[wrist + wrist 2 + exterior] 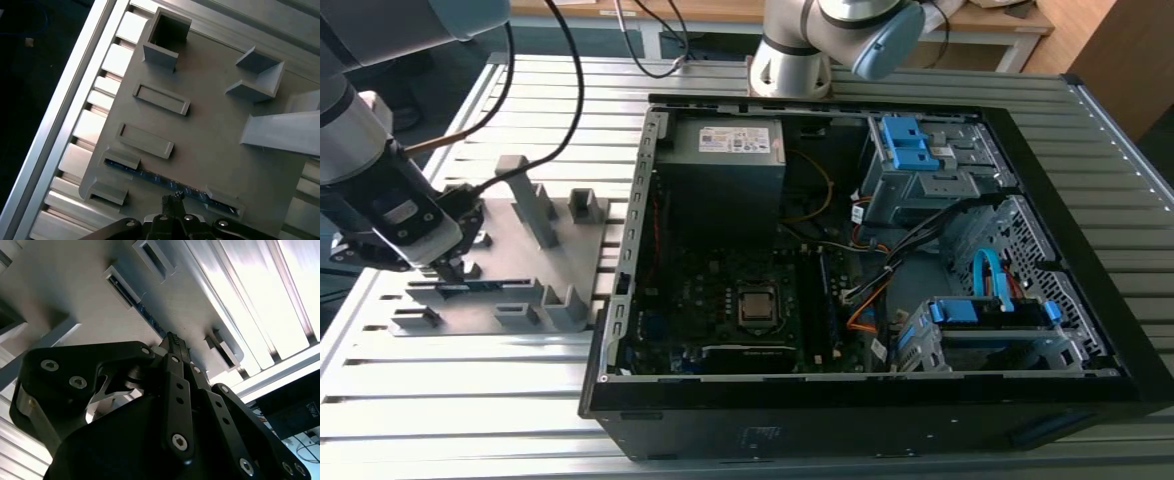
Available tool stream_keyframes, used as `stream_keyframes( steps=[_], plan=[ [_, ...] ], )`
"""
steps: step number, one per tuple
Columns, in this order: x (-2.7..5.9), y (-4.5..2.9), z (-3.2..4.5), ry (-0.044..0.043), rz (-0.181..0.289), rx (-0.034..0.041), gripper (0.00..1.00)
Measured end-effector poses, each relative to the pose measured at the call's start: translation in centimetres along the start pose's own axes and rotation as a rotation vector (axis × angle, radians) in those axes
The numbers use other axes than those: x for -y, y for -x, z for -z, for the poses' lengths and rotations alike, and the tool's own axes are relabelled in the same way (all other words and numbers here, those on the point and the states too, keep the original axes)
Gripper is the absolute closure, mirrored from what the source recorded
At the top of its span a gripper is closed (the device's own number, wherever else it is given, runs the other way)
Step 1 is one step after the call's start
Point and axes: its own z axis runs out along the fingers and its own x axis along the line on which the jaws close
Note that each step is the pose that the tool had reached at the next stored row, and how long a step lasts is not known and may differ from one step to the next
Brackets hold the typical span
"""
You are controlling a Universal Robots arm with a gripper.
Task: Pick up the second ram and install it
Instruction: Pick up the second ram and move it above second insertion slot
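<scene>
One gripper (172, 197) is seen at the grey fixture (210, 150).
Its fingers are drawn narrow, apparently pinched on the second ram (150, 176), which is seated along the fixture's edge.

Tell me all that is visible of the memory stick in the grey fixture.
The memory stick is a thin, long, dark bluish board. It stands on edge in the grey fixture, its ends in two low blocks. The gripper is at its middle; contact cannot be told.
</scene>
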Motion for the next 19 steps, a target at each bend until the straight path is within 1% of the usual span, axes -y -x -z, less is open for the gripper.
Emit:
stream_keyframes(
  steps=[19],
  plan=[
    [0.00,0.00,0.00,0.0031,0.123,-0.0025,0.90]
  ],
)
